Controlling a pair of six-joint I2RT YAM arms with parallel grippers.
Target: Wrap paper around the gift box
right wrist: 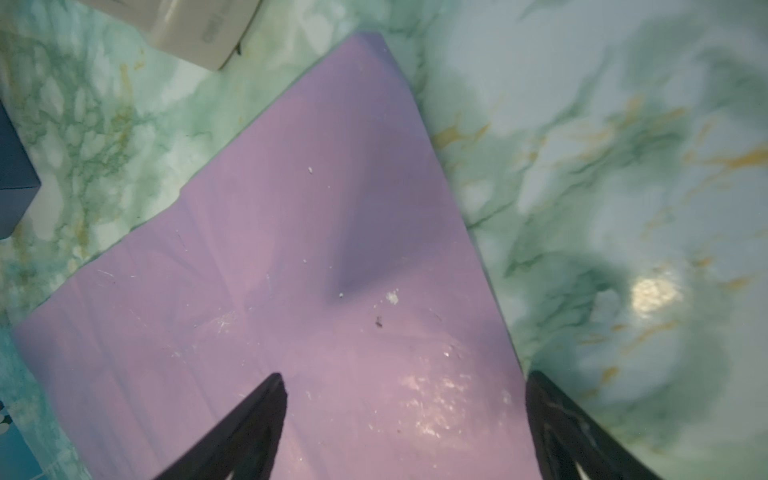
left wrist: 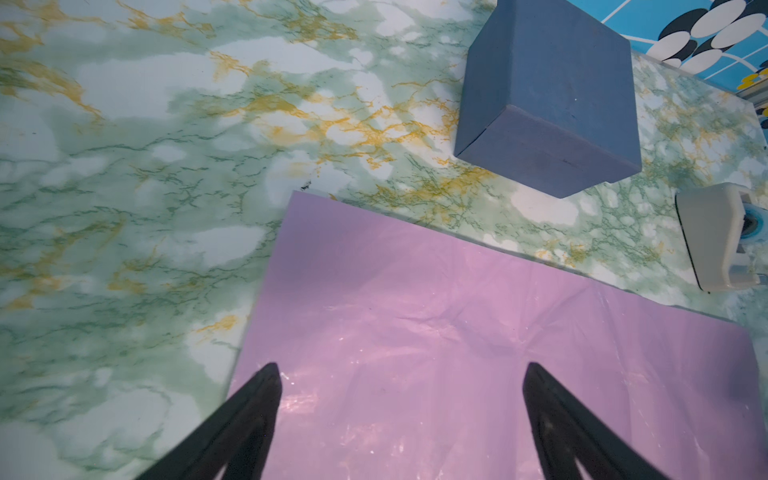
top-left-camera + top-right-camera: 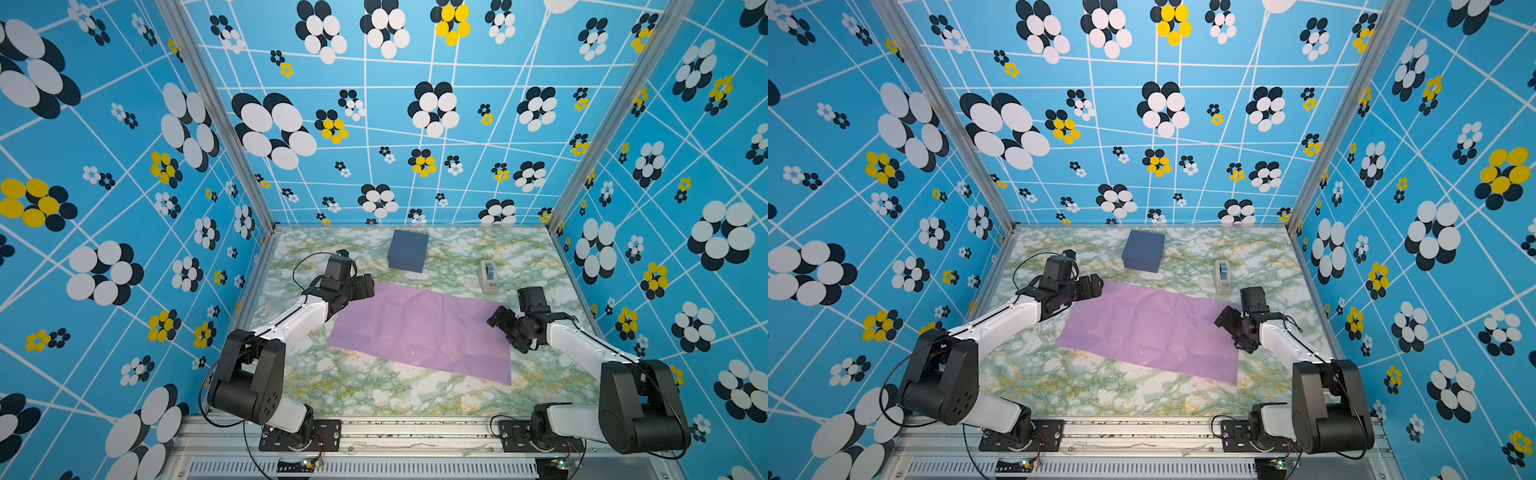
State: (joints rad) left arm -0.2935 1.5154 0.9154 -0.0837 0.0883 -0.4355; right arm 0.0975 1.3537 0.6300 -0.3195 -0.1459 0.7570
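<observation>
The dark navy gift box [image 3: 408,250] [image 3: 1143,251] [image 2: 548,95] stands closed near the back wall, apart from the paper; only its edge [image 1: 12,183] shows in the right wrist view. The lilac paper [image 3: 419,328] [image 3: 1150,328] [image 2: 457,353] [image 1: 291,270] lies flat and creased on the middle of the table. My left gripper [image 3: 365,286] [image 3: 1090,286] [image 2: 402,368] hovers open over the paper's far left corner, nothing between its fingers. Over the paper's right edge, my right gripper [image 3: 505,332] [image 3: 1233,332] [image 1: 405,375] is open and empty too.
A small white-grey tape dispenser [image 3: 488,276] [image 3: 1222,276] [image 2: 715,237] [image 1: 199,29] sits on the green marble table [image 3: 374,390], right of the box and just behind the paper's far right corner. Patterned blue walls close in the back and both sides.
</observation>
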